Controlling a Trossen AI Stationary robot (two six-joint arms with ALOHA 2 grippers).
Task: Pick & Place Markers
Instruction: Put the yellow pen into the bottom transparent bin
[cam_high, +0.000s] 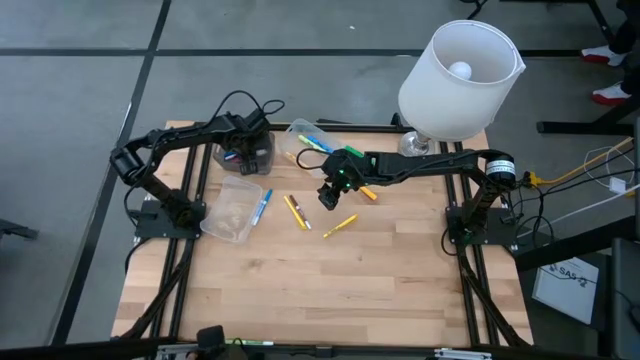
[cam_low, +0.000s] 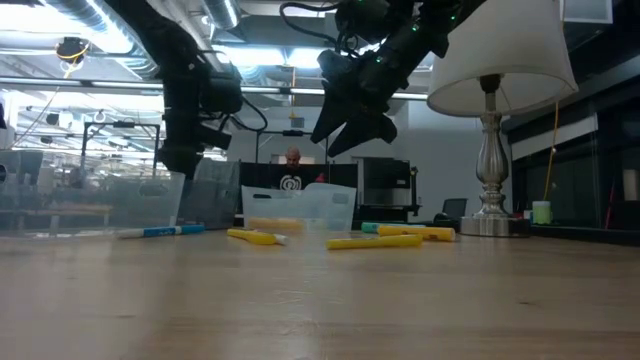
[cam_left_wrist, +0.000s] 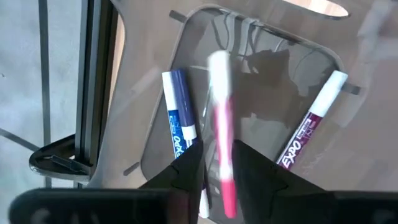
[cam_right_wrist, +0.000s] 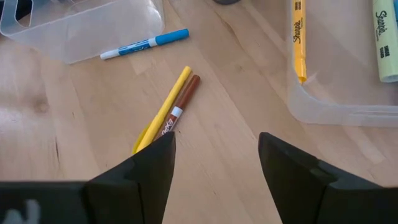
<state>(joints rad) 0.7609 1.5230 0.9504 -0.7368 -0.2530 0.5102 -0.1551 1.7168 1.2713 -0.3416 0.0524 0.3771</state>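
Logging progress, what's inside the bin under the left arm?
In the bin: a blue marker, a purple marker, and a pink marker blurred between the left fingers. Anything below the fingers is hidden.

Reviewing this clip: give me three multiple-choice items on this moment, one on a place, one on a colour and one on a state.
1. The left gripper is:
A. over a clear container with a purple marker in it
B. above the lamp shade
C. resting on bare wood at the table's near edge

2. The marker lying against the yellow marker ahead of the right gripper is:
A. green
B. brown
C. pink

3. The right gripper is:
A. shut on a yellow marker
B. shut on a container's rim
C. open and empty

Answers: 1 A, as the left wrist view looks straight down into that container. 2 B, as the brown marker lies touching the yellow one on the wood. 3 C, as its fingers stand wide apart with only the table between them.
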